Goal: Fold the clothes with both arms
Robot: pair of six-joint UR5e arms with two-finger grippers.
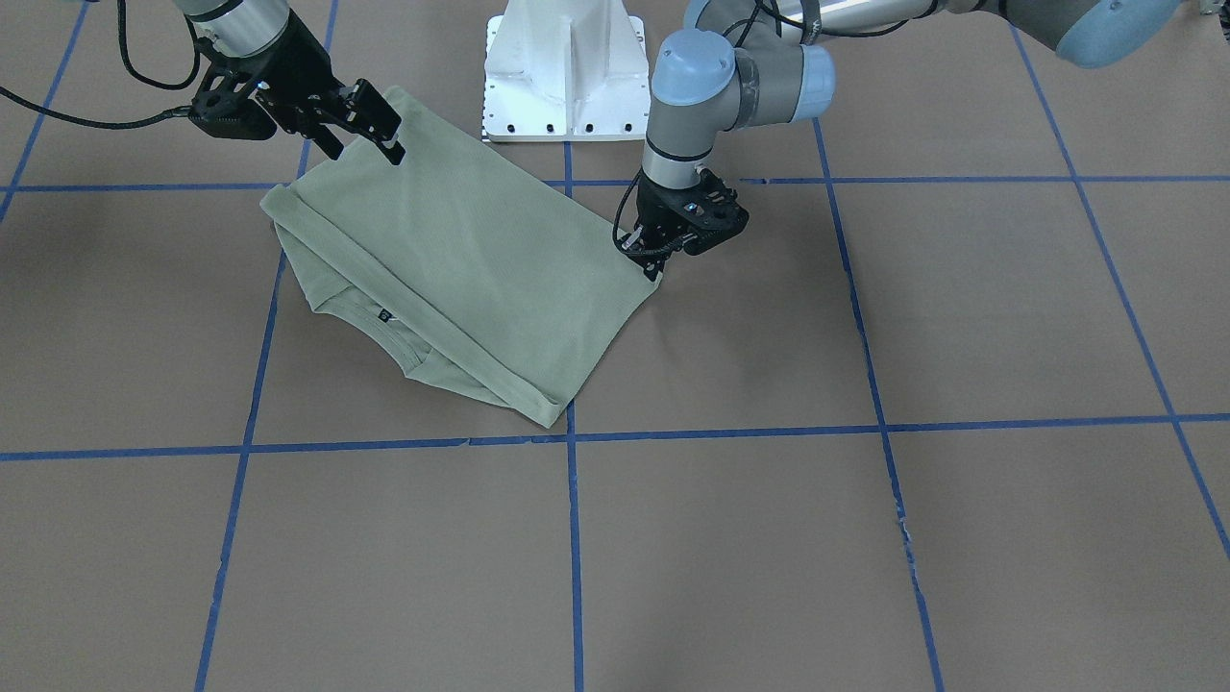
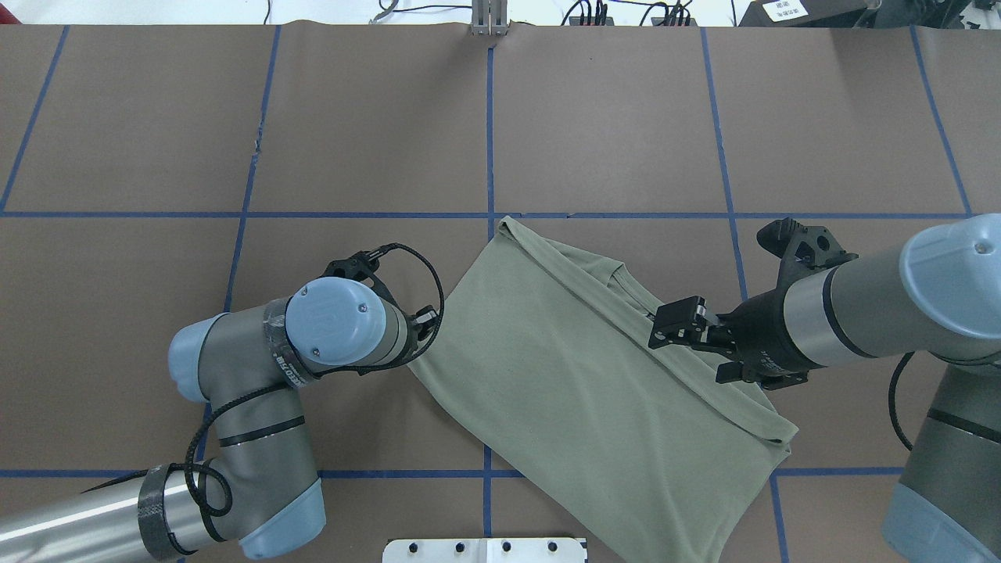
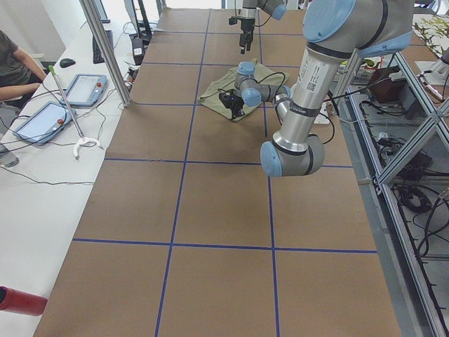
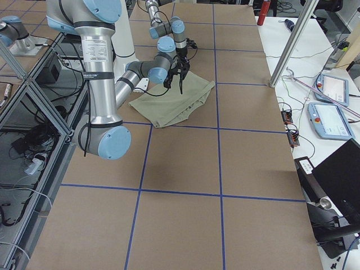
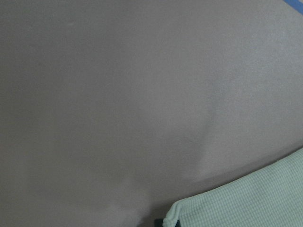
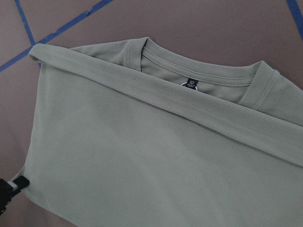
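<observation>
The clothes are one pale sage-green shirt [image 1: 461, 259] [image 2: 571, 375], lying folded and slanted on the brown table. Its hem lies across the chest just below the neck and black label [image 6: 191, 83]. My left gripper [image 1: 656, 269] is low at the shirt's corner nearest that arm. It looks shut on that corner, which curls up slightly in the left wrist view [image 5: 173, 215]. In the overhead view the wrist hides most of this gripper. My right gripper [image 1: 365, 149] [image 2: 655, 328] hangs open above the shirt's opposite side, with nothing between its fingers.
The white pedestal base [image 1: 567, 77] stands just behind the shirt. Blue tape lines [image 1: 574, 538] grid the brown table. On a side desk past the table's edge are tablets [image 3: 88, 88], cables and a person's arm [image 3: 14, 70]. A metal post [image 3: 105, 49] rises at that edge.
</observation>
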